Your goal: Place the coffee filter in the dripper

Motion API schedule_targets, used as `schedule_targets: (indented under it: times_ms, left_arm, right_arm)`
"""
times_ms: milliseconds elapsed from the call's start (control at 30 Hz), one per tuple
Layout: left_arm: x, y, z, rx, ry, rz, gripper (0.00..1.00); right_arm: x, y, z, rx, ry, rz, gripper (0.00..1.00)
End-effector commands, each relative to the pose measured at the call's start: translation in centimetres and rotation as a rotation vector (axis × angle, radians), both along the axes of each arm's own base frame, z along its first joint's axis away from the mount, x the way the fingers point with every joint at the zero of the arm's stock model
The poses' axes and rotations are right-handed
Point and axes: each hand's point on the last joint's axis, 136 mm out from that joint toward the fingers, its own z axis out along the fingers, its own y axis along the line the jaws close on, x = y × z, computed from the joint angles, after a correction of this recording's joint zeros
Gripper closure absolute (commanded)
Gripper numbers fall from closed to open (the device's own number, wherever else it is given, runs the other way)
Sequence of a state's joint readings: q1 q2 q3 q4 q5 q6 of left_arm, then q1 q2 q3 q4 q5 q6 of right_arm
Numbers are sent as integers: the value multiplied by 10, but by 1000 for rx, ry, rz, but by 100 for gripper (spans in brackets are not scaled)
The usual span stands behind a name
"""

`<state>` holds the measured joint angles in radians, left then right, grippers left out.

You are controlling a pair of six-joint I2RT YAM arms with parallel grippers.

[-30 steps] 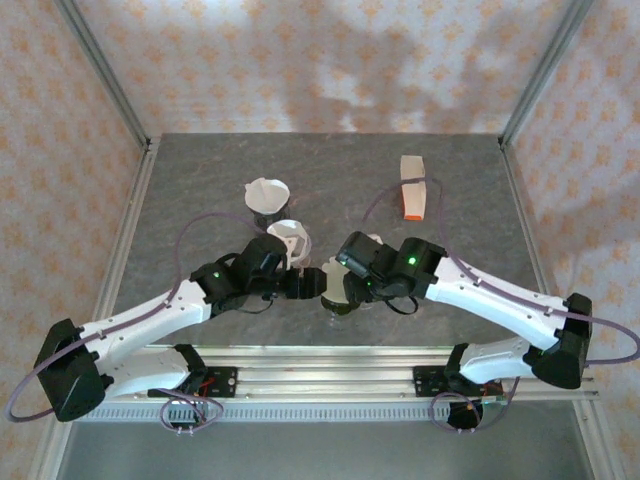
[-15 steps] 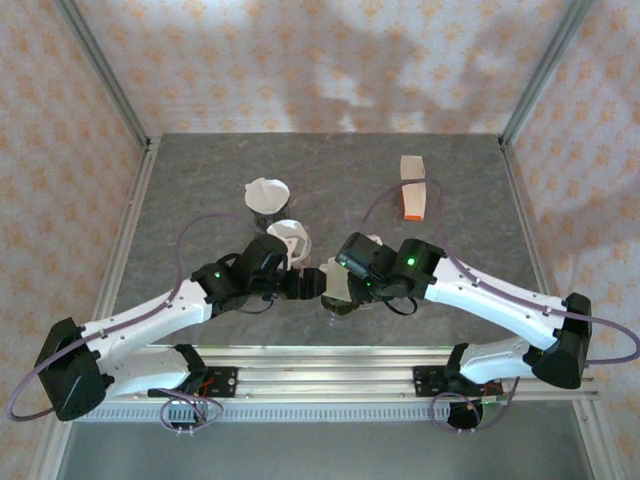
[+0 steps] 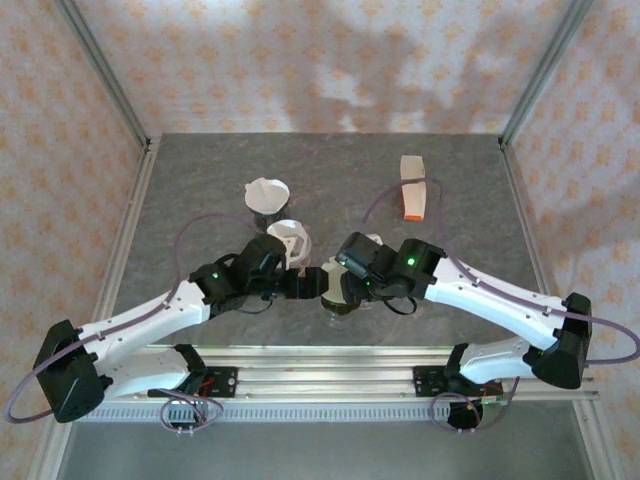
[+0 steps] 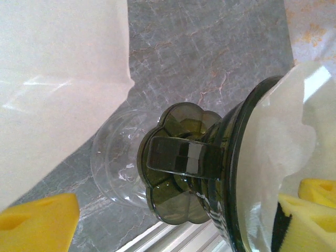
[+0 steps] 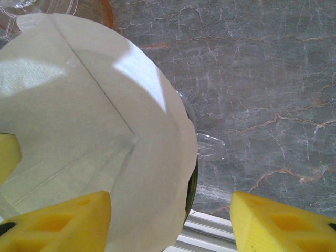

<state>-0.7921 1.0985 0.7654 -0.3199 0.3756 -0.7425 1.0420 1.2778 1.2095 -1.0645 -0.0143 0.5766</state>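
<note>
Far strip of table (image 3: 340,160) lay open. White paper cone (image 3: 267,193) and nearer cone (image 3: 290,237) blocked left-centre; orange-tipped pack (image 3: 411,186) sat right-rear. Left arm (image 3: 170,305) and right arm (image 3: 480,290) crowded dripper (image 4: 178,173) near centre.

We are in a robot lab cell. A left arm (image 3: 140,325) and a right arm (image 3: 500,300) are bolted to a metal rail (image 3: 320,362) at the edge of a grey stone-look table (image 3: 200,180). Aluminium posts (image 3: 100,68) frame it, patterned wallpaper panels (image 3: 320,60) serve as walls, and cables (image 3: 180,250) loop loose over the top.
</note>
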Motion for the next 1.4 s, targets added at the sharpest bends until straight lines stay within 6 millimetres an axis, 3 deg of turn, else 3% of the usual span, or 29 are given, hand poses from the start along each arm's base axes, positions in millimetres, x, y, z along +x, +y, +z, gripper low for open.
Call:
schedule_targets:
  times_ms: [0,267,400,433,500,700,867,1067,1367]
  left_arm:
    - [6,0,18,-19,-57,17,9]
    - [7,2,26,-28,-79,27,6]
    - [9,5,34,-27,-104,33,0]
    - [9,7,39,-23,-119,39,0]
    - [11,11,52,-27,-161,50,0]
    - [16,36,93,-21,-300,127,0]
    - [32,95,104,108,-365,294,0]
    - [61,172,118,45,-344,568,0]
    - [87,246,111,247,-452,882,0]
  right_arm:
    - [6,-3,14,21,-58,-26,38]
    - [12,-9,27,34,-113,-49,30]
    - [14,-11,35,56,-147,-53,20]
    - [16,-11,38,61,-162,-58,18]
    - [20,-16,48,74,-204,-73,3]
    - [34,-34,75,84,-357,-123,3]
    - [49,-56,92,28,-508,-173,1]
    - [60,-79,99,-65,-625,-237,1]
    - [70,-109,99,-125,-730,-395,1]
